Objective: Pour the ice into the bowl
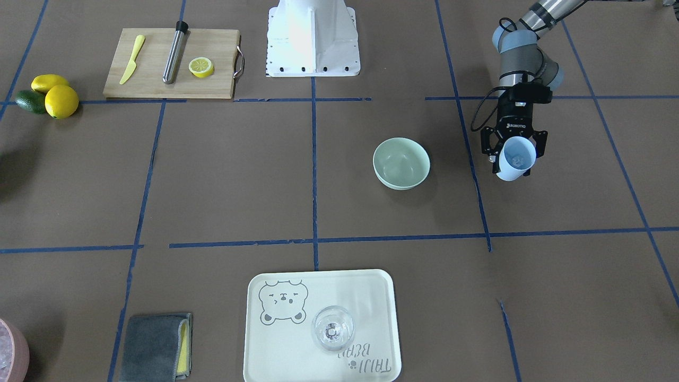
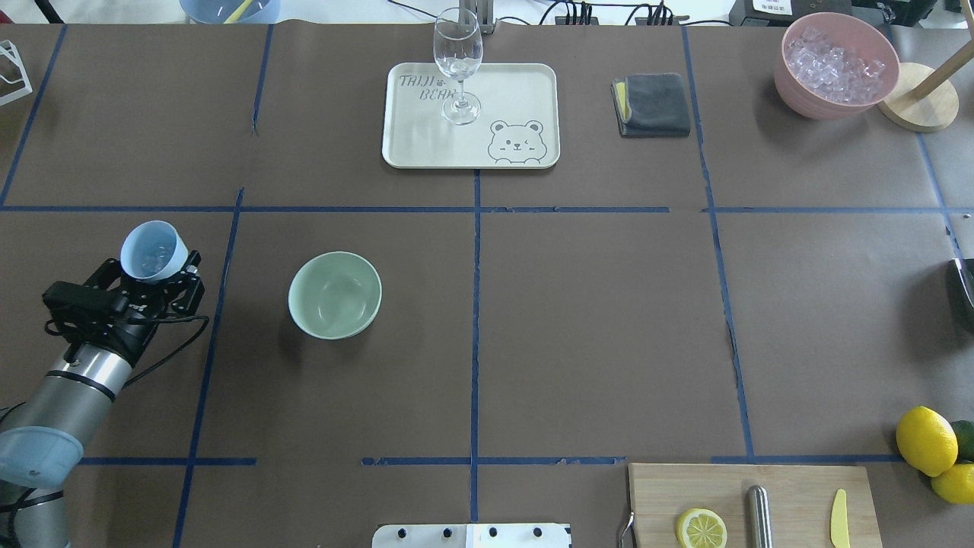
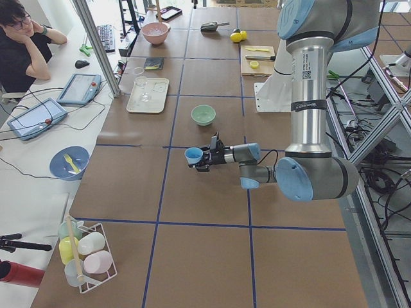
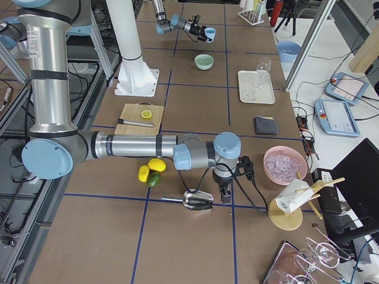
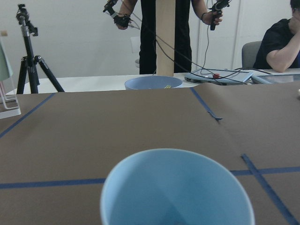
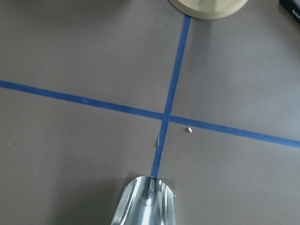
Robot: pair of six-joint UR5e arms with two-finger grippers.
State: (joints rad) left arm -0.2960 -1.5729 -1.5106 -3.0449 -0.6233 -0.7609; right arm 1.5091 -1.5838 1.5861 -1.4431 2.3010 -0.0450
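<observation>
My left gripper (image 1: 513, 151) is shut on a light blue cup (image 1: 515, 158), held upright above the table. Small clear ice cubes (image 2: 156, 250) glint inside it. The cup (image 2: 154, 251) also fills the bottom of the left wrist view (image 5: 177, 190). The pale mint-green bowl (image 2: 335, 294) stands empty on the table, apart from the cup, toward the table's middle; it also shows in the front view (image 1: 401, 163). My right gripper (image 4: 227, 192) hangs far off near the pink container, open well above a metal scoop (image 6: 146, 201) lying on the table; its fingers show in the right view.
A pink container of crushed ice (image 2: 835, 65) is at the far right. A cream tray (image 2: 525, 91) carries a wine glass (image 2: 458, 65), with a grey cloth (image 2: 653, 104) beside it. A cutting board (image 1: 154, 79) holds a knife, a steel rod and a lemon half. Lemons (image 1: 61, 101) lie nearby.
</observation>
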